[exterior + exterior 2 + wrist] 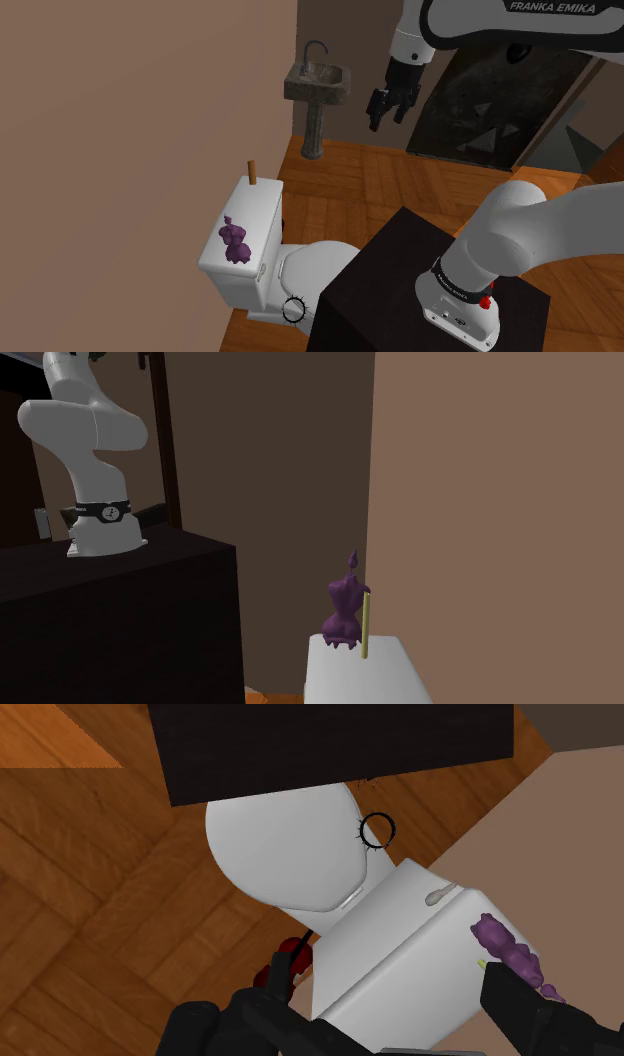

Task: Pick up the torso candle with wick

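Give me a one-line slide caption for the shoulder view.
Open gripper hangs high above the wood floor, well away from the purple torso candle on the white toilet tank.

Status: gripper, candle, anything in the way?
Gripper open, aloft, far from candle. Candle on toilet tank, untouched. Thin stick upright on same tank.

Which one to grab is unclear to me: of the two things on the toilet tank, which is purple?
The torso-shaped candle, standing upright with a wick on top. The other thing is a thin tan stick, also upright.
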`<action>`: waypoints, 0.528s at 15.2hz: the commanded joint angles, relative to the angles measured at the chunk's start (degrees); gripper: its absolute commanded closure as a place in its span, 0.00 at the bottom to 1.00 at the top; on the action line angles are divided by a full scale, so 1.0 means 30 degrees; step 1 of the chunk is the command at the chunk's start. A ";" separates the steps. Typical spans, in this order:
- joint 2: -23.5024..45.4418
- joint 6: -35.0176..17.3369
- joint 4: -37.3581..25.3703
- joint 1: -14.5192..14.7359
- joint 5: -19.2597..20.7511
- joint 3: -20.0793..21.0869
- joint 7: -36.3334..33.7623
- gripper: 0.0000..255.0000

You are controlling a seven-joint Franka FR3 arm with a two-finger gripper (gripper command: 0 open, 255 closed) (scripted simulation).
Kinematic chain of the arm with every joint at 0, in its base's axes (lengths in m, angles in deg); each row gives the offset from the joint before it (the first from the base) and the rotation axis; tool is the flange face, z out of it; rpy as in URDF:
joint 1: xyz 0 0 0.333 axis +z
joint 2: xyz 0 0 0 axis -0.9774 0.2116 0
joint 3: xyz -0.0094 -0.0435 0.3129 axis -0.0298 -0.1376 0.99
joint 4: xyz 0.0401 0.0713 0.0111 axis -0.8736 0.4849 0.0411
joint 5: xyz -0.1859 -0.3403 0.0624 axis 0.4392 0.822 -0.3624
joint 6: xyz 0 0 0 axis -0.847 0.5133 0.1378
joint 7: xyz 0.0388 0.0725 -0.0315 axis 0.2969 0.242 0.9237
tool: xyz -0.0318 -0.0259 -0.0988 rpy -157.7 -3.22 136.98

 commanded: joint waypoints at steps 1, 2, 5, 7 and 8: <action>0.0000 0.0000 0.0000 0.0000 0.0000 0.0000 0.0000 0.00; 0.0601 -0.0458 -0.0034 0.0141 -0.0081 0.0189 -0.0115 0.00; 0.2487 -0.1776 -0.0276 0.0545 -0.0281 0.0745 -0.0455 0.00; 0.3805 -0.2599 -0.0551 0.0782 -0.0377 0.1116 -0.0677 0.00; 0.4479 -0.2991 -0.0722 0.0896 -0.0410 0.1298 -0.0789 0.00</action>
